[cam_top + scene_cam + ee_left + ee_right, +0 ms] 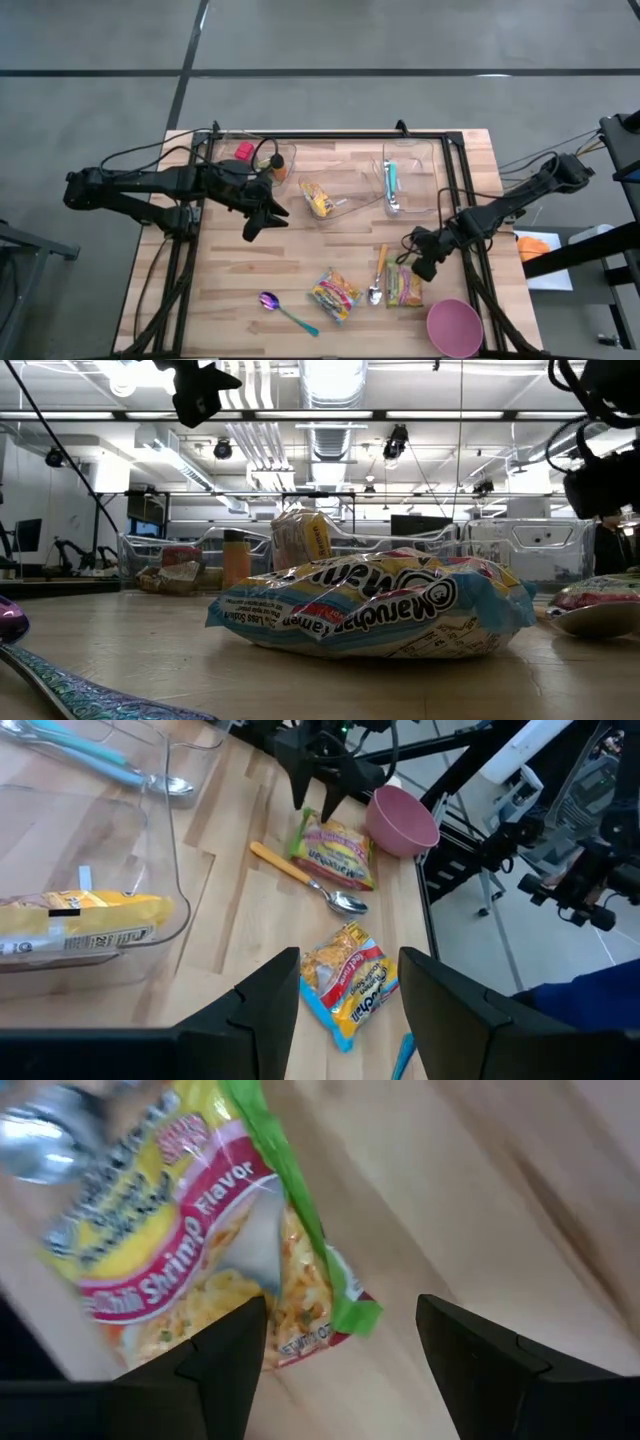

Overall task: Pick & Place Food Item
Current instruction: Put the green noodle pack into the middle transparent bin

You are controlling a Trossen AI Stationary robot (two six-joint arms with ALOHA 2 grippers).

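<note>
A: Start at the near edge of the table. What lies there?

B: A pink bowl [454, 327] at the near right corner, an iridescent spoon [286, 311] further left, and between them two ramen packets. The blue-edged ramen packet [335, 293] lies flat in the middle; the green-edged shrimp ramen packet [404, 286] lies just beside a yellow-handled spoon [378, 275].

A: And the right gripper [424, 262]?

B: It hangs just above the shrimp packet, at its far corner. In its wrist view the fingers are spread, with the packet between and below them, and nothing is pinched. So I judge the pick is only about to begin.

A: The left gripper [262, 222]?

B: Mid-table, raised, fingers spread and empty, pointing toward the blue-edged packet.

A: Farther back?

B: Three clear bins. The middle bin [352, 208] already holds one yellow food packet [317, 198]. The right bin [432, 172] holds a teal-handled utensil [392, 178], and the left bin [290, 152] has small items, one pink.

A: So what remains?

B: By my reading both ramen packets on the table remain to be lifted and placed; which bin is meant I cannot tell.
</note>
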